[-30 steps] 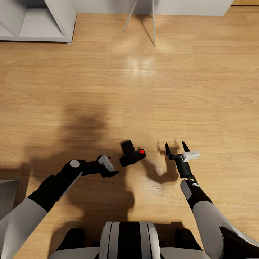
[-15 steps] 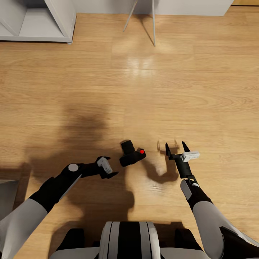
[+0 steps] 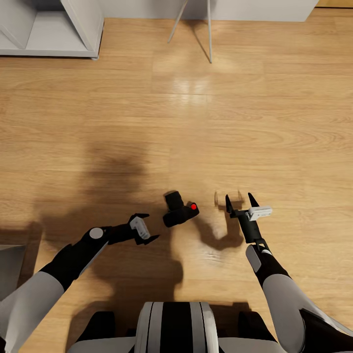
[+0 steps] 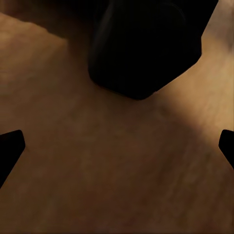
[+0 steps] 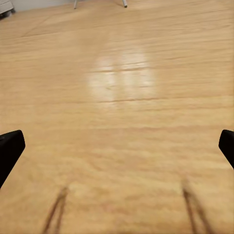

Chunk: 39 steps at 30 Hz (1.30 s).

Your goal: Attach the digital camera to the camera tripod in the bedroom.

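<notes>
The digital camera [image 3: 180,210], black and chunky with a small red button, lies on the light wood floor just ahead of me. My left gripper [image 3: 147,227] hangs open a short way left of it, fingers pointing at it without touching. In the left wrist view the digital camera [image 4: 146,44] is a dark bulk beyond the spread left gripper [image 4: 117,151]. Right of the camera, my right gripper [image 3: 240,200] stands open and empty over bare floor; its view shows the right gripper [image 5: 117,146] above floorboards. The camera tripod stands by the far wall, its top out of view.
A white shelf unit [image 3: 49,29] stands at the far left. Two thin pale legs [image 3: 209,34] of the camera tripod, its top cut off, rise by the far wall. A grey object [image 3: 10,269] sits at the near left edge. Open floor [image 3: 220,122] lies ahead.
My left forearm has drawn back and down a little, and the left gripper has turned slightly beside the camera. The camera and the right arm have stayed put.
</notes>
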Available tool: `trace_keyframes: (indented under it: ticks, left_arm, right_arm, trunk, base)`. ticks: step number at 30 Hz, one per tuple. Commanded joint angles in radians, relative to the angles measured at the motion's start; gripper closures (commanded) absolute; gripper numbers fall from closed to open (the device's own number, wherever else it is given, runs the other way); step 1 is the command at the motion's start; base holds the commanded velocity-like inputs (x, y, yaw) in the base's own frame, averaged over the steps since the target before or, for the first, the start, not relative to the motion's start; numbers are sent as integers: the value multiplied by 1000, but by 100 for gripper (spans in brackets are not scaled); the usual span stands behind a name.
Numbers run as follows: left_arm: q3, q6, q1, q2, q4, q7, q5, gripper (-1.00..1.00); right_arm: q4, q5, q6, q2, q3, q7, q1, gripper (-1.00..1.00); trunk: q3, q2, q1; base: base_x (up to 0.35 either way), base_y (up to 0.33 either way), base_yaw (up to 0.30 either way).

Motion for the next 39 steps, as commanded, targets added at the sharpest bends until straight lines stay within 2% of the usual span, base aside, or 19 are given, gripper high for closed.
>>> trace_keyframes:
  ticks: [1, 7, 16, 31, 39]
  left_arm:
    - [-3, -3, -1, 1, 1, 0, 5, -100]
    - [-3, -42, -1, -1, 19, 0, 5, -100]
    - [-3, -54, -1, -22, 28, 0, 6, -100]
    - [4, -55, -2, -76, 66, 4, 7, -100]
    - [2, -54, -2, -87, 73, 80, 6, -100]
  right_arm:
    - [0, -6, 0, 1, -5, 10, -1, -100]
    - [0, -6, 0, 1, -5, 10, -1, -100]
    - [0, -6, 0, 1, -5, 10, -1, -100]
    - [1, -6, 0, 1, -5, 10, -1, -100]
    - [0, -6, 0, 1, -5, 10, -1, -100]
  trunk:
    - [0, 0, 0]
    - [0, 0, 0]
    - [0, 0, 0]
    - [0, 0, 0]
    - [0, 0, 0]
  base:
    - [0, 0, 0]
    - [0, 0, 0]
    - [0, 0, 0]
    - [0, 0, 0]
    - [0, 0, 0]
